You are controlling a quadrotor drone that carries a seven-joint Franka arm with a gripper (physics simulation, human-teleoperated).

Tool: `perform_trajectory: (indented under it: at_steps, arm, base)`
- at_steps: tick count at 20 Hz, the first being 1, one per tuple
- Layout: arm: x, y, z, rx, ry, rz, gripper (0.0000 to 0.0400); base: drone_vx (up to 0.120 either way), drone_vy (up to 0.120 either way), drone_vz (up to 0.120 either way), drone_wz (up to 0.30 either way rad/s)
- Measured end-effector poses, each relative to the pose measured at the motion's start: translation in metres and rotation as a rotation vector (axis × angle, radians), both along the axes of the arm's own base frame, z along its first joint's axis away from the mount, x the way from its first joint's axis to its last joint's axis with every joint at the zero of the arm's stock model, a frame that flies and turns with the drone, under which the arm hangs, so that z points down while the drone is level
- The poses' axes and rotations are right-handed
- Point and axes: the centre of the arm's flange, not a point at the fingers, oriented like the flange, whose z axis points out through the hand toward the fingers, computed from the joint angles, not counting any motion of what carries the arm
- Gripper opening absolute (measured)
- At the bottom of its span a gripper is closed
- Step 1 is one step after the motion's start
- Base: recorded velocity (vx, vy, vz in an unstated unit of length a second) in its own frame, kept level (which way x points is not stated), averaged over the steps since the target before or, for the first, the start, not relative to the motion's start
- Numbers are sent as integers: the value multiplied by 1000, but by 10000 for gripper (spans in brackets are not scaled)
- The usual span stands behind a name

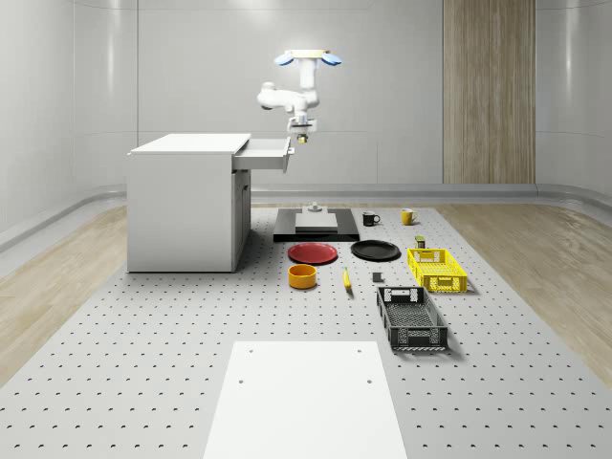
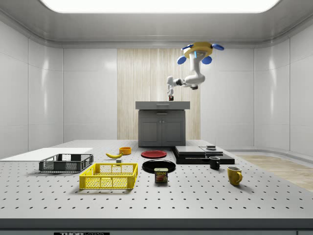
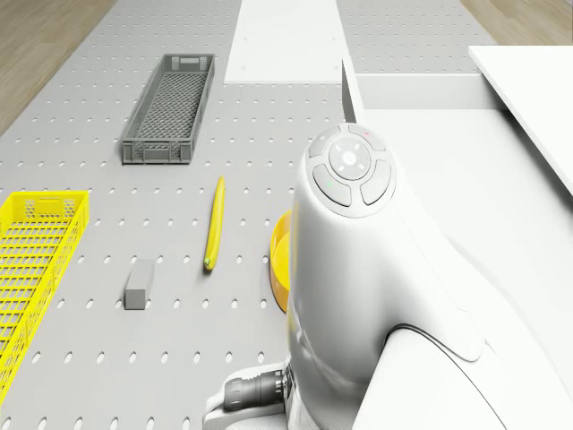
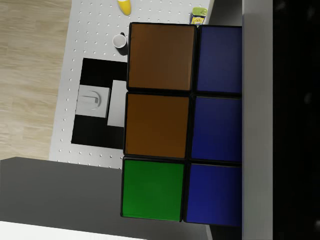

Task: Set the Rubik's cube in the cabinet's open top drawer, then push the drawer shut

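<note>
The Rubik's cube (image 4: 175,125) sits close to the wrist camera, showing orange, blue and green tiles. My gripper (image 1: 300,133) is shut on it, and the cube (image 1: 302,140) hangs as a small speck under the fingers. It is held just past the front panel of the open top drawer (image 1: 264,153), on the whole-scene view's right and slightly above the drawer's rim. The white cabinet (image 1: 186,206) stands on the table. The drone (image 1: 307,58) hovers close behind the arm. From the side, the gripper (image 2: 170,94) is just above the drawer (image 2: 162,105).
Below the cube lies a black platform (image 1: 316,229) with a white block. On the table's right side are a red plate (image 1: 313,252), black plate (image 1: 375,251), yellow bowl (image 1: 302,276), banana (image 3: 213,224), yellow crate (image 1: 436,269), grey crate (image 1: 411,318) and two mugs.
</note>
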Motion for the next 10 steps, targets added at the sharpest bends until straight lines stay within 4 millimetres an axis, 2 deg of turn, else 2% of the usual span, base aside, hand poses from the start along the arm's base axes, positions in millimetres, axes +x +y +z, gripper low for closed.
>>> perform_trajectory:
  at_steps: [6,7,10]
  arm:
    - [3,-6,3,3,-1,-3,295]
    - [4,-7,3,3,-1,-4,295]
    - [5,-11,5,3,-1,-4,295]
  base:
    - [0,-120,120,0]
    - [0,-120,80,0]
    - [0,-120,0,0]
